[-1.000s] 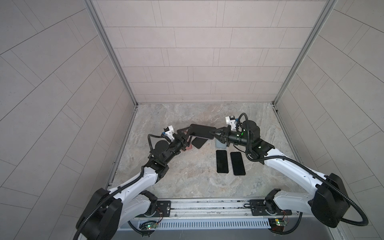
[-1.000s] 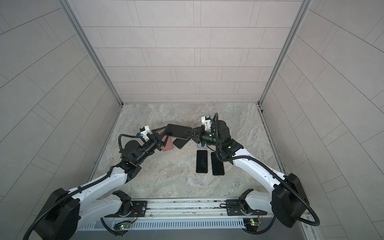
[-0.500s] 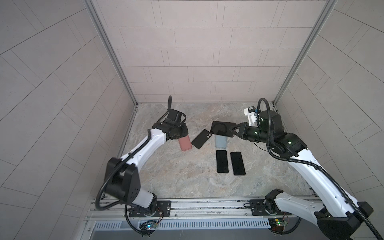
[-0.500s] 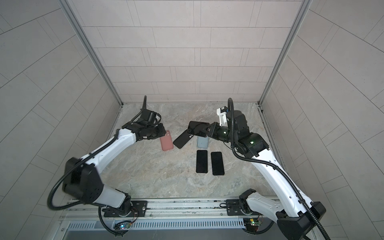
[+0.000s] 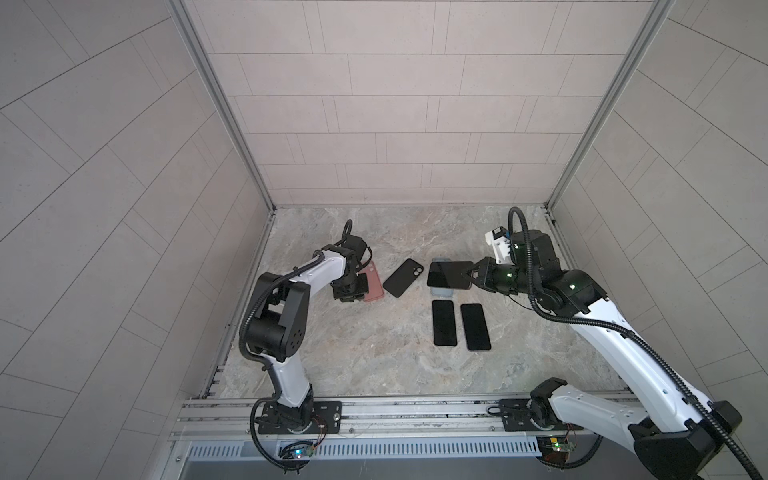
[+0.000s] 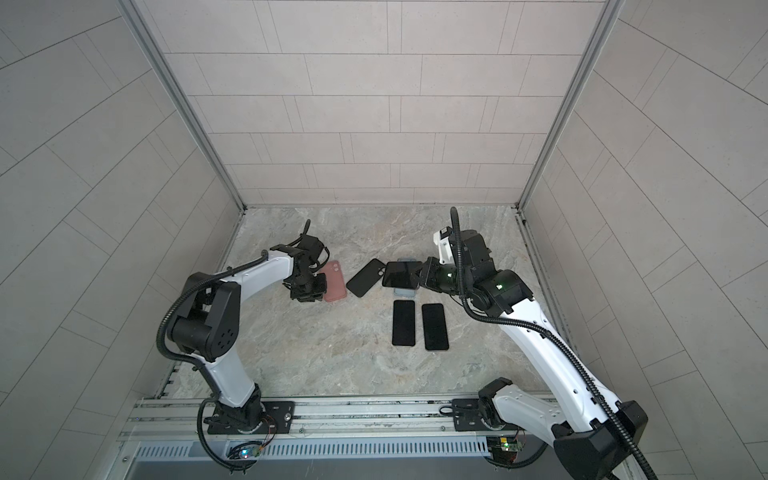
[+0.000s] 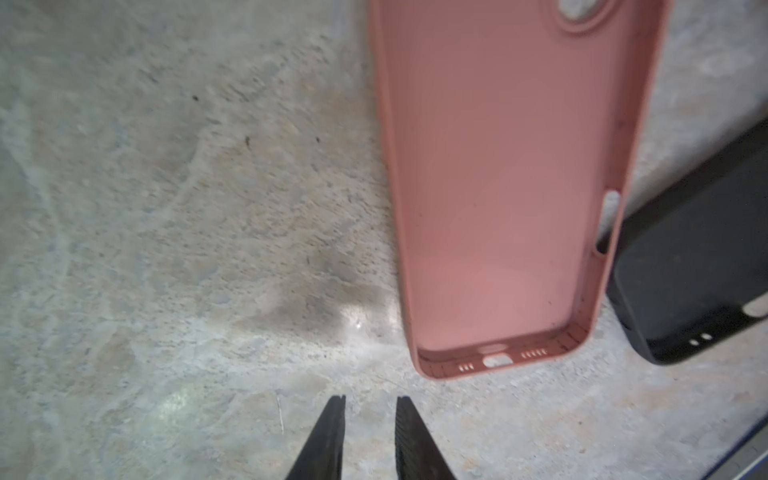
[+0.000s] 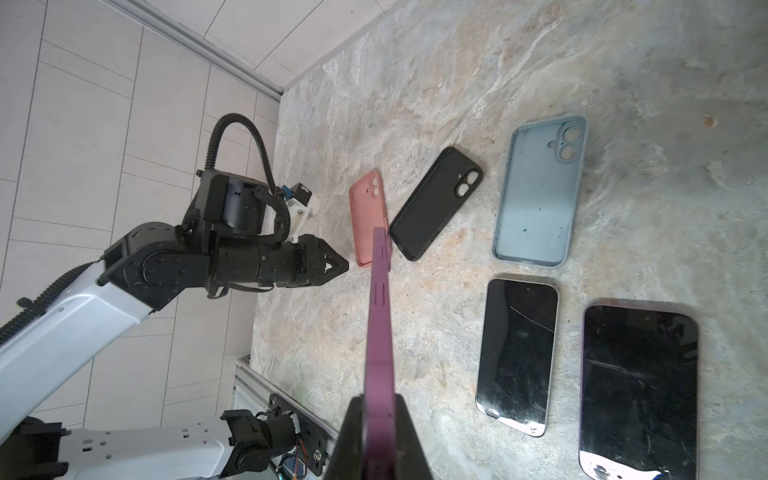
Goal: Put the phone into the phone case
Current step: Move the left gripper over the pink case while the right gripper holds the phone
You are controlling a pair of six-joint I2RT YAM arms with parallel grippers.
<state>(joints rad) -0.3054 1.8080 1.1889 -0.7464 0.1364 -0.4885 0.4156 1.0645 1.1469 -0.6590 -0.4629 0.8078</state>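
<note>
Edgewise, phone [image 8: 380, 332] pinched inside right hand [image 8: 377, 401].

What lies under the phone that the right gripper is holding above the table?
In both top views a light blue case peeks out under the phone, which covers most of it. The right wrist view shows that case whole and empty.

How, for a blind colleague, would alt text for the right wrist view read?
The right gripper pinches a purple phone edge-on above a marble table, where a pink case, black case, blue case and two dark-screened phones lie.
</note>
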